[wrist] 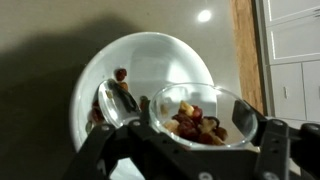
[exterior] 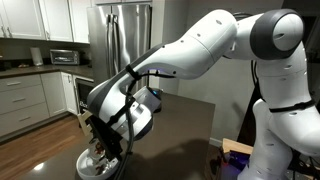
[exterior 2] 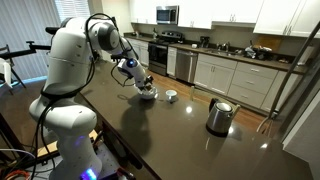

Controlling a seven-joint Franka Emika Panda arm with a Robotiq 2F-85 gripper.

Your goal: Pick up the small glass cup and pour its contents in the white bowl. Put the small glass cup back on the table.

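In the wrist view my gripper (wrist: pixel 190 112) is shut on the small glass cup (wrist: pixel 215 98), one finger on each side. The cup holds reddish and pale food pieces and is tipped over the near rim of the white bowl (wrist: pixel 160 60). The bowl sits on the dark brown table (wrist: pixel 40 40) and holds a spoon (wrist: pixel 108 100) and a few food bits. In both exterior views the gripper (exterior: pixel 108 138) (exterior 2: pixel 140 82) hovers just above the bowl (exterior: pixel 95 162) (exterior 2: pixel 147 95); the cup can be made out in the first.
A steel kettle (exterior 2: pixel 219 115) stands further along the table (exterior 2: pixel 170 140). A small pale round dish (exterior 2: pixel 171 96) sits on the table next to the bowl. Kitchen counters, a stove and a refrigerator (exterior: pixel 125 40) line the room behind.
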